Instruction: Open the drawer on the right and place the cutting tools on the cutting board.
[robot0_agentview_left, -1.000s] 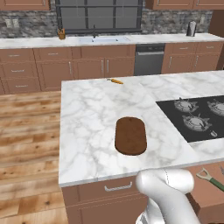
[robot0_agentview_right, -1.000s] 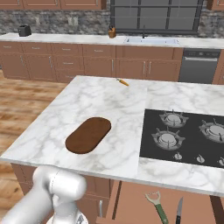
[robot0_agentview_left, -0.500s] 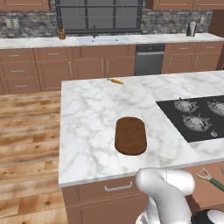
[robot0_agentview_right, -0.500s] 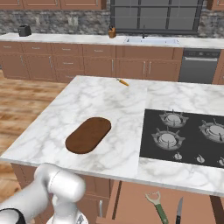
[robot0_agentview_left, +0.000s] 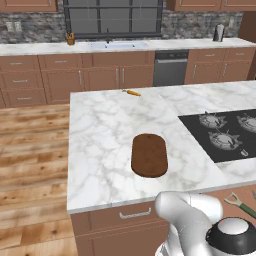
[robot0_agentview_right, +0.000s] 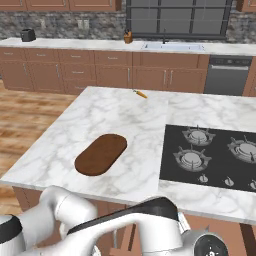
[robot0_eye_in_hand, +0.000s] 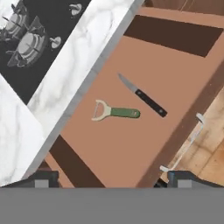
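Observation:
The drawer (robot0_eye_in_hand: 131, 144) stands pulled out below the counter edge, and the hand looks straight down into it. On its reddish-brown floor lie the cutting tools: a black-handled knife (robot0_eye_in_hand: 142, 96) and, just beside it, a green-handled peeler (robot0_eye_in_hand: 115, 112). They lie apart from each other. My gripper (robot0_eye_in_hand: 111, 180) hovers above them, open, with nothing between its fingertips (robot0_eye_in_hand: 42, 179). The peeler (robot0_agentview_left: 239, 203) also peeks out at the lower right of the left base view. The dark brown cutting board (robot0_agentview_left: 149, 154) (robot0_agentview_right: 101, 153) lies bare on the marble island.
The drawer's curved silver handle (robot0_eye_in_hand: 189, 143) runs along its front. A black stovetop (robot0_agentview_left: 225, 133) (robot0_agentview_right: 212, 156) sits right of the board. A small carrot (robot0_agentview_left: 132, 92) (robot0_agentview_right: 141, 93) lies at the island's far edge. Wood floor lies to the left.
The arm has swung lower and further right over the drawer; in the right base view it now covers the knife and peeler that showed before. Nothing on the island moved.

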